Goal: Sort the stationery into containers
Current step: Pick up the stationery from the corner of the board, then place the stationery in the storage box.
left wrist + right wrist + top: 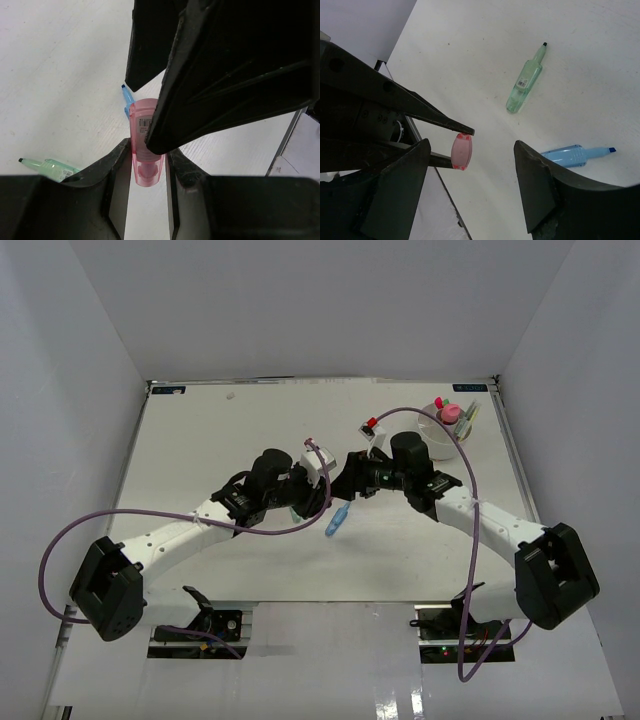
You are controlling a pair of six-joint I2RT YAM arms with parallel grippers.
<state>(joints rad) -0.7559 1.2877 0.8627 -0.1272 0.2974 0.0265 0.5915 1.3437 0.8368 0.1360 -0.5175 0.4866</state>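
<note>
Left gripper (148, 152) clamped the pink highlighter (142, 122), its long axis pointing right, end-on between the right gripper's (470, 148) wide-open jaws.

Top cam overhead; wrist cams close, share pink highlighter (146, 167).

green pen (47, 164) partly occluded, tub (440, 435) contents indistinct
</note>
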